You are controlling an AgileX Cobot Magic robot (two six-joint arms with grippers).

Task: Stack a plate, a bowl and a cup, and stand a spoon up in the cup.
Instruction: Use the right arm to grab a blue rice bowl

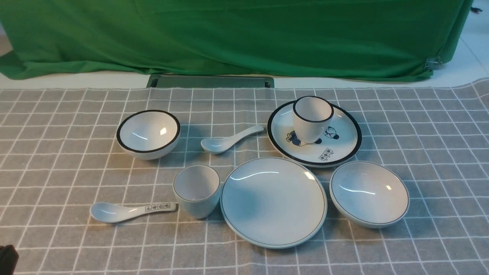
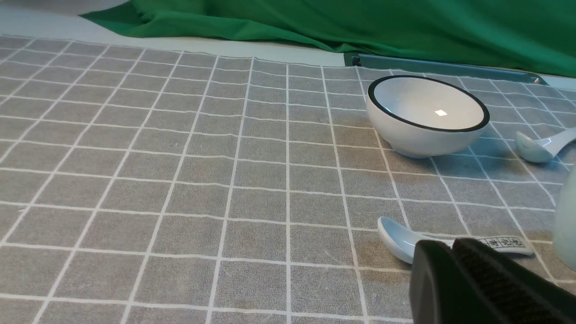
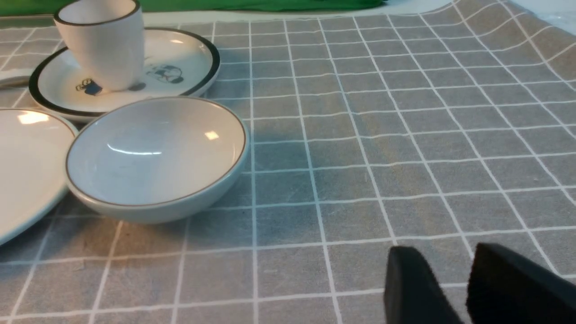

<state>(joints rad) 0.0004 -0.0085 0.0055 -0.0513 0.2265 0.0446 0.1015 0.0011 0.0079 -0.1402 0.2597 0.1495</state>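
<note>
A black shape edges into the front view; beyond, a grey white-checked cloth (image 1: 439,252) bears the pale thin-rimmed ceramic plate (image 1: 273,202), under green drapery (image 1: 237,34). Left wrist view: its pincer is closed. Right wrist view: the black right gripper (image 3: 443,249) stands slightly apart.

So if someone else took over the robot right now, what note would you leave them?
Left gripper: shut, nothing in it.
Right gripper: partly open, empty.
Plate: flat on the cloth, front and centre, nothing on it.
Bowl: upright, just right of the plate.
Cup: upright, just left of the plate.
Plain spoon: lying behind the cup and plate.
Done: no stacking yet.
Left: bowl onto plate, cup into bowl, spoon standing in cup. Leave the black-rimmed pieces and the spoon with writing.
</note>
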